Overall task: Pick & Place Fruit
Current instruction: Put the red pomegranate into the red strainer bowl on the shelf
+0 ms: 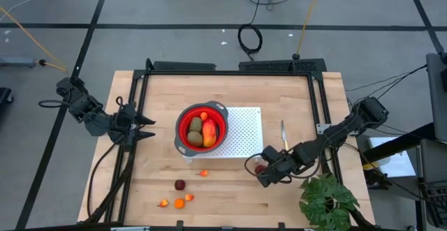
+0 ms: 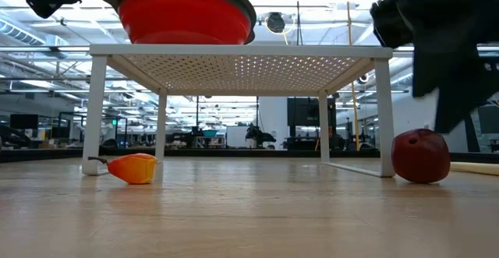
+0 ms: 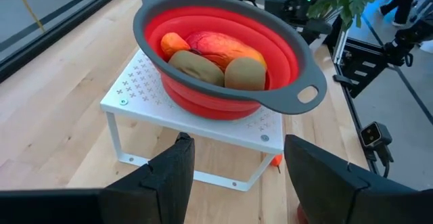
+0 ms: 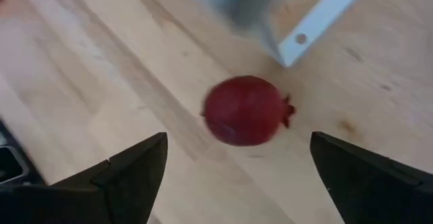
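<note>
Jaws of right gripper [image 4: 233, 166] are spread wide, empty, over dark red ball [image 4: 246, 110] on tabletop [image 4: 101, 82]; judged light, rigid, smooth, prob. roll-prone, best pinched across widest middle.

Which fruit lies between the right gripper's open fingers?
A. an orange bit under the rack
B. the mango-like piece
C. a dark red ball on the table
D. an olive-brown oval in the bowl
C: the right gripper hangs open over the dark red ball, lying on the table.
</note>
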Controlling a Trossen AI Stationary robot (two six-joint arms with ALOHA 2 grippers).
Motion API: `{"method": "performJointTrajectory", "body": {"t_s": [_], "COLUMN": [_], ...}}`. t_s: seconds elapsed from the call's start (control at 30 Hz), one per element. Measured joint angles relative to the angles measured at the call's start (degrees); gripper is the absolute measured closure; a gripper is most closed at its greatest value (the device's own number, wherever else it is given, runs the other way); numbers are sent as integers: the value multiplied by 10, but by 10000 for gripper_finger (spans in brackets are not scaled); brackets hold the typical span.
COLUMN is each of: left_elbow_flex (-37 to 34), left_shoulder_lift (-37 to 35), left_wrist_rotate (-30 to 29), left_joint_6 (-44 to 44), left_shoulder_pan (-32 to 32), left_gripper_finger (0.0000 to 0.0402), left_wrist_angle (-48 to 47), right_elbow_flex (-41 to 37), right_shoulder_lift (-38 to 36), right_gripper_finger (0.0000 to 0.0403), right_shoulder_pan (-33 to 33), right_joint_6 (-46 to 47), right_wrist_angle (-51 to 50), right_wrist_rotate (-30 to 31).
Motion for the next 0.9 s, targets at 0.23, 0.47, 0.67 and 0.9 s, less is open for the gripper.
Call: {"method": "performJointTrajectory", "body": {"t_s": [0.23, 0.47, 0.67, 0.9], "left_elbow_flex": [0, 0, 0, 0], "left_shoulder_lift": [0, 0, 0, 0], "left_wrist_rotate": [0, -1, -1, -1], "left_joint_6": [-1, -2, -2, -5], "left_shoulder_pan": [0, 0, 0, 0], "left_gripper_finger": [172, 172, 172, 172], "left_wrist_angle": [0, 0, 0, 1], "right_elbow_flex": [-23, -39, -40, -40], "right_shoulder_lift": [0, 1, 14, 28], "right_gripper_finger": [46, 46, 46, 46], "right_shoulder_pan": [-1, -1, -2, -1], "right_joint_6": [5, 1, -2, -6], "right_wrist_angle": [8, 44, 52, 64], "right_wrist_rotate": [0, 14, 20, 38]}}
